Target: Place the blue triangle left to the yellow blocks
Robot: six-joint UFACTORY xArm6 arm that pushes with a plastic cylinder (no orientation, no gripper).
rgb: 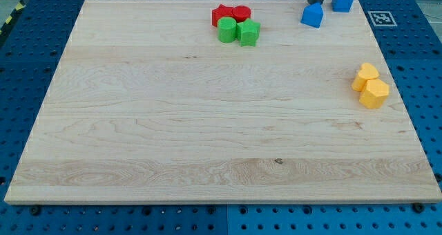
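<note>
1. Progress: barely started, by my read; blue triangle [312, 16] sits near the view's top right, well apart from the yellow blocks [371, 86] at the right edge; it is above them and a bit left, not beside them.
2. My tip [317, 3] is at the top edge, just above the triangle, touching or nearly so; I can't tell which; no jaws on this rod, so nothing to open or close, and it grips nothing.
3. Left to do: push the triangle down the board and park it just left of the yellows.
4. Other blue block [342, 0], cube-like, sits just right of my tip; risk of clipping it.
5. Red pair [231, 14] and green pair [239, 32] are clustered top centre, out of the way.
6. Materials: board [173, 124] is pale wood with visible grain; blocks look matte, solid, hard-edged; yellows are faceted and touch each other.
</note>
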